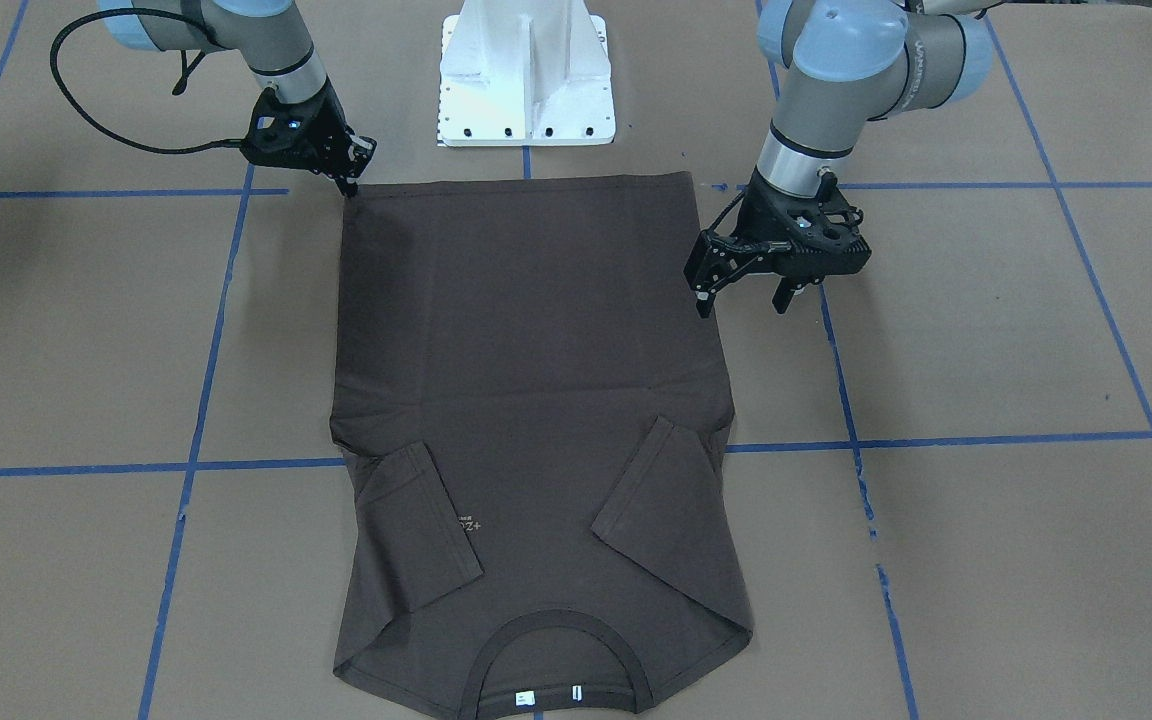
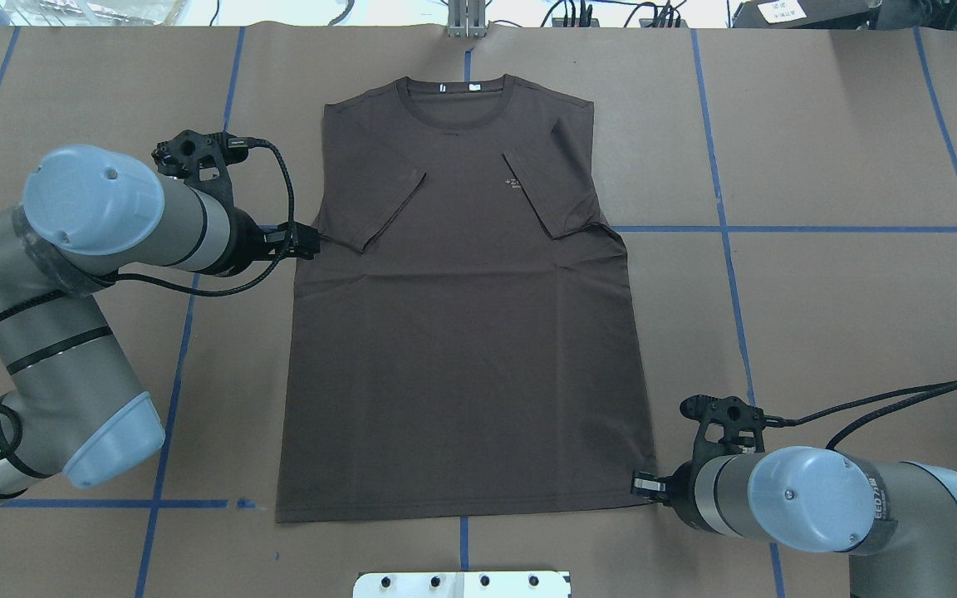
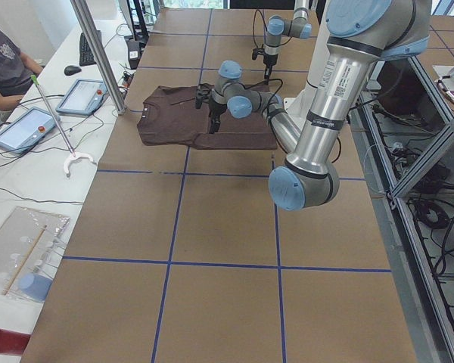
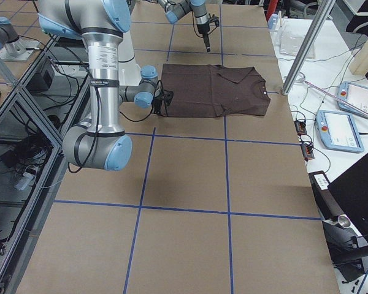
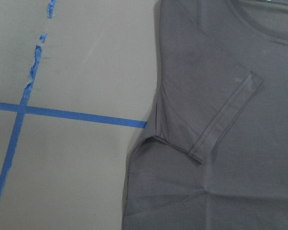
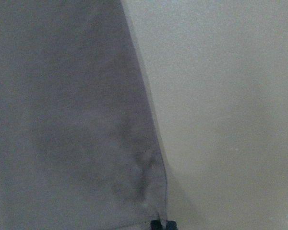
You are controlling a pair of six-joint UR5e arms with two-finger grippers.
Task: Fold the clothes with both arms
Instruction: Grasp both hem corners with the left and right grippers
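Note:
The dark brown T-shirt lies flat and face up on the brown table, collar away from the robot and both sleeves folded in over the chest. My left gripper hangs open just beside the shirt's side edge below the sleeve, holding nothing. The left wrist view shows that sleeve and side seam but no fingers. My right gripper is at the hem corner nearest the robot. Its fingertips are pinched together on the cloth.
The white pedestal base stands just behind the hem. Blue tape lines cross the brown table. Beyond the collar end rise a metal pole and a side desk with tablets, where a person sits.

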